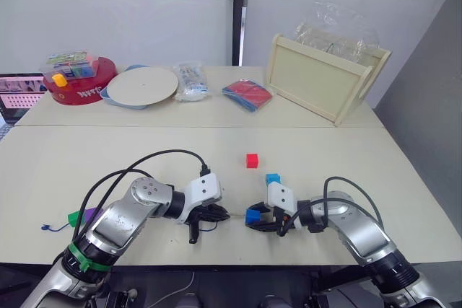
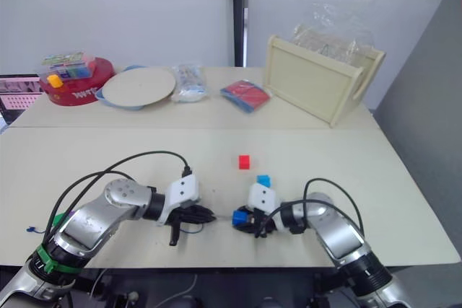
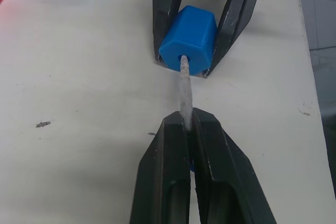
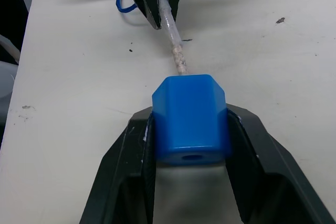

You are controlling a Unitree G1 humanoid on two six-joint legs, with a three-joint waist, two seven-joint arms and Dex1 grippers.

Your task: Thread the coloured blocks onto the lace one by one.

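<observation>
A: Item 1, dark blue block (image 3: 188, 43). Status?
B: Clamped between fingers of right gripper (image 4: 191, 153), low over desk (image 1: 361, 171) nr front edge. Smooth plastic hexagonal prism, round bore thru centre. Pale stiff tip of lace (image 3: 184, 90) is at bore mouth, just entering.
A: Item 2, lace?
B: Tip pinched in left gripper (image 3: 189, 127), fingers closed on it. Tip clear, glossy, scuffed; thin blue cord loops behind those fingers. Knotted end (image 1: 45, 227) far left on desk.
A: Step?
B: Threading dark blue block, judged early. Next calls for pushing tip straight thru w/o bending, then regrip on far side.
A: Others?
B: Red block (image 1: 251, 160) & light blue block (image 1: 272, 178) loose mid-desk; green block (image 1: 73, 217) & purple block (image 1: 91, 213) by left arm, prob already on lace, can't confirm.
</observation>
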